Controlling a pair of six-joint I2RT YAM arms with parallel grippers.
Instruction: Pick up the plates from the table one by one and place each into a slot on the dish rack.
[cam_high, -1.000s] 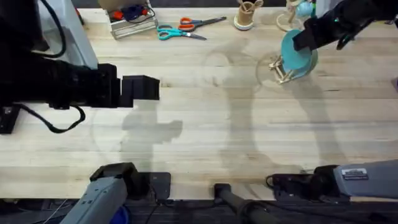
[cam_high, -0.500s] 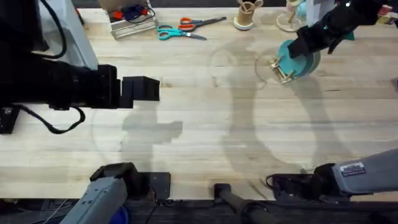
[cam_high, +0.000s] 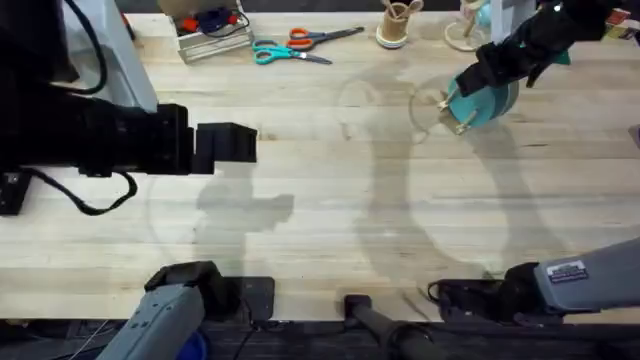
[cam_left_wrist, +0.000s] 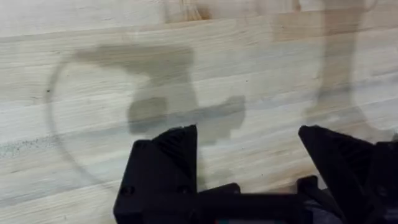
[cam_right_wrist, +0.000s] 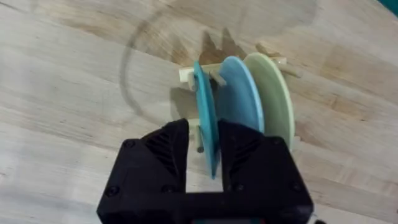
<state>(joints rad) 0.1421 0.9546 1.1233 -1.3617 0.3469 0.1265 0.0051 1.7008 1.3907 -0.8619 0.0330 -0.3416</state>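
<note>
The turquoise plate (cam_right_wrist: 205, 106) stands on edge in the outermost slot of the dish rack (cam_right_wrist: 186, 76), and my right gripper (cam_right_wrist: 203, 134) is opening around its rim from above. A pale blue plate (cam_right_wrist: 239, 93) and a cream plate (cam_right_wrist: 270, 99) stand upright in the slots beside it. From overhead, the right gripper (cam_high: 480, 73) is at the far right of the table (cam_high: 320, 220), over the turquoise plate (cam_high: 487, 100) and rack (cam_high: 450, 112). My left gripper (cam_high: 245, 143) hovers open over bare wood at the left, with nothing between its fingers (cam_left_wrist: 165, 155).
Along the far edge lie scissors (cam_high: 290, 45), a small box of items (cam_high: 210, 30) and a round wooden cup of utensils (cam_high: 397, 25). A small stand (cam_high: 468, 25) rises just behind the rack.
The right gripper has moved lower and brought the turquoise plate down into the rack, more upright than before. The left arm has not moved.
</note>
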